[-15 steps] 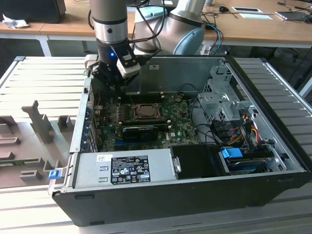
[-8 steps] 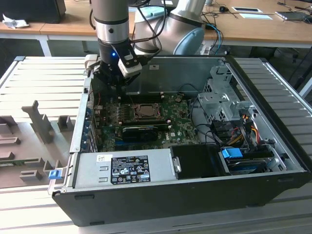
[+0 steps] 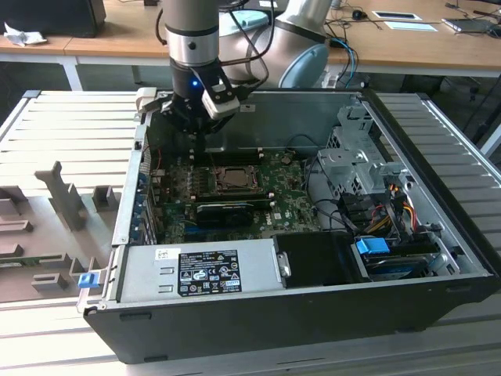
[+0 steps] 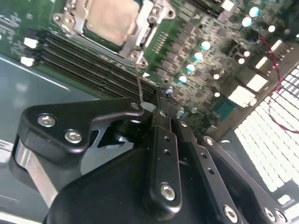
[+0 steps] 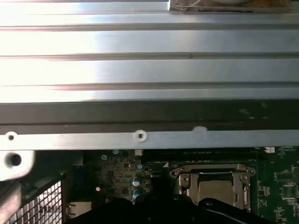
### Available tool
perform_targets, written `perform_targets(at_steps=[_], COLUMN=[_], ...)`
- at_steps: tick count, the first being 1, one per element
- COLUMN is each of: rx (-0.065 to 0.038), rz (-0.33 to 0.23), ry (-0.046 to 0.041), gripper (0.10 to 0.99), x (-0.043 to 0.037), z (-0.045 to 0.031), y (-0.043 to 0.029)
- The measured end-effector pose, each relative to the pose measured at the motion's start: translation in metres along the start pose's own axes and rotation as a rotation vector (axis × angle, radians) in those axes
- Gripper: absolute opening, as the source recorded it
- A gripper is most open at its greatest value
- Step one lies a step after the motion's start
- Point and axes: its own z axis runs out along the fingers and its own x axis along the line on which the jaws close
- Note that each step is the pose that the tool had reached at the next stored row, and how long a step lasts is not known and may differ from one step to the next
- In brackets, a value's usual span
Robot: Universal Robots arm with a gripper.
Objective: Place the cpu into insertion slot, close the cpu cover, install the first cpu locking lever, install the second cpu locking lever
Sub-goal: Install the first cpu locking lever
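Note:
The pale cpu (image 4: 112, 18) lies in the insertion slot (image 3: 217, 182) on the green board, and the silvery cpu cover (image 4: 148, 29) sits flat around it. In the first wrist view the cpu (image 5: 217, 185) shows through the cover's (image 5: 184, 179) square hole. A thin wire locking lever (image 4: 138, 79) rises from the socket corner to the tips of my gripper (image 4: 152, 108). The fingers are shut, and I cannot tell whether they clamp the lever's end or only touch it. In the exterior view my gripper (image 3: 200, 150) hangs inside the case at the exterior view's left of the socket.
Black memory slots (image 4: 88, 70) run beside the socket. The case's metal wall (image 5: 140, 135) stands close behind the gripper. A power supply (image 3: 196, 270) and a drive cage (image 3: 360, 164) take up the front and the exterior view's right of the case.

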Motion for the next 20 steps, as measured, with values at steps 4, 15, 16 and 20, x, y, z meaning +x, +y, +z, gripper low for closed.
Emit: perform_targets(at_steps=[4,15,16,20], rx=[0.0,0.002,0.002,0.002], rz=[0.0,0.0,0.0,0.0], ry=[0.0,-0.0001,-0.0001,0.0], gripper=[0.106,0.106,0.106,0.106], x=[-0.0141,-0.0559,-0.0586,-0.0724], z=[0.0005,0.0018,0.0018,0.0023], y=[0.0003,0.001,0.0011,0.0013])
